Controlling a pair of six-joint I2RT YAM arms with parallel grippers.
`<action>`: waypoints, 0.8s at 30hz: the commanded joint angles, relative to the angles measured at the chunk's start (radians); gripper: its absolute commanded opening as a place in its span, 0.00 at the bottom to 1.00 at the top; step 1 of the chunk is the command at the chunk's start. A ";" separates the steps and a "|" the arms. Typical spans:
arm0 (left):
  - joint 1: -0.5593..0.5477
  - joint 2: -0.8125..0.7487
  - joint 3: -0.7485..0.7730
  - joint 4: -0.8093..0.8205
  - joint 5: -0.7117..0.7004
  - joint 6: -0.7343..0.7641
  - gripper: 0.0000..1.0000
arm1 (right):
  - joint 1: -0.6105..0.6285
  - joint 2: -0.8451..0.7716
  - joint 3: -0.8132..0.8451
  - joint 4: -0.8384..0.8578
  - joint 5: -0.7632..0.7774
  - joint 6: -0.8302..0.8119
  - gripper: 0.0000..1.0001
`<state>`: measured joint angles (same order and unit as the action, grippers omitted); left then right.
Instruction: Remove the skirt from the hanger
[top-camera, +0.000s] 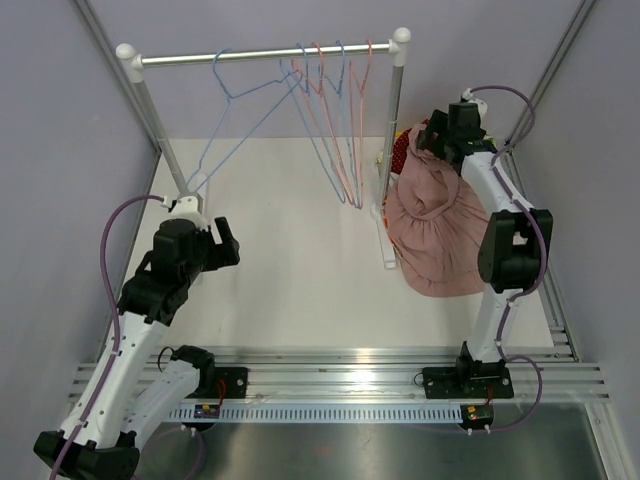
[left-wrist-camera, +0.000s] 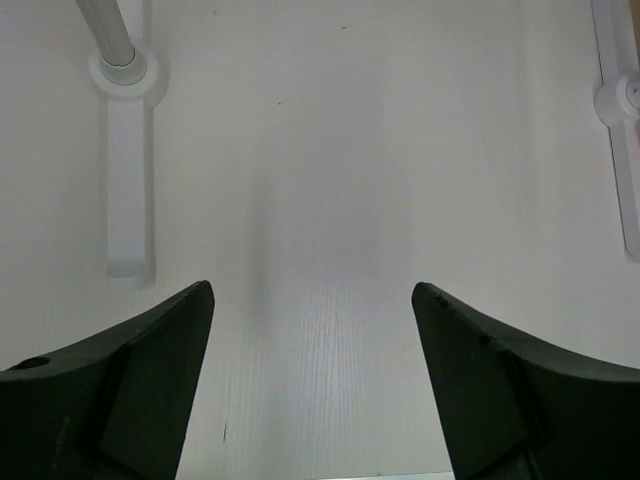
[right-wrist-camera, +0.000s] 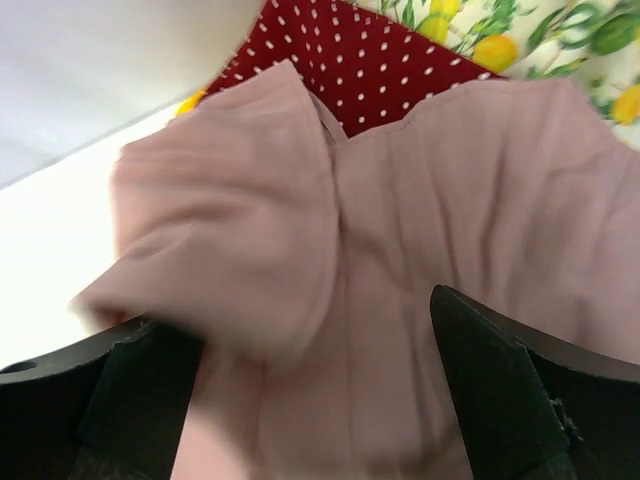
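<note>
The pink skirt (top-camera: 440, 230) lies in a heap on the table's right side, beside the rack's right post, off any hanger. My right gripper (top-camera: 432, 140) hovers over the heap's far end. In the right wrist view the right gripper (right-wrist-camera: 295, 310) has its jaws wide apart, with loose, blurred folds of the skirt (right-wrist-camera: 400, 250) between and below them. Several empty wire hangers (top-camera: 335, 120) hang on the rail (top-camera: 270, 55). My left gripper (top-camera: 228, 245) is open and empty over bare table at the left, as the left wrist view (left-wrist-camera: 312, 288) also shows.
A red polka-dot cloth (right-wrist-camera: 370, 60) and a lemon-print cloth (right-wrist-camera: 540, 40) lie behind the skirt. The rack's right foot (top-camera: 385, 235) runs along the skirt's left edge. The rack's left foot (left-wrist-camera: 128, 190) is ahead of my left gripper.
</note>
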<state>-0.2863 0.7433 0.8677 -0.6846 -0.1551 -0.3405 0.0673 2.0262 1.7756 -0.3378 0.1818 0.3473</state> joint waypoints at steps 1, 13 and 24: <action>-0.005 -0.015 -0.003 0.056 -0.034 -0.002 0.85 | 0.002 -0.248 -0.073 0.057 0.010 -0.008 1.00; -0.014 -0.082 0.019 0.037 -0.055 0.008 0.99 | 0.002 -1.062 -0.565 -0.058 -0.207 0.154 0.99; -0.017 -0.432 -0.041 0.055 -0.113 0.000 0.99 | 0.002 -1.931 -1.044 -0.185 -0.395 0.223 1.00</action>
<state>-0.2985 0.3656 0.8593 -0.6952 -0.2237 -0.3401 0.0673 0.1947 0.7269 -0.4942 -0.1528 0.5640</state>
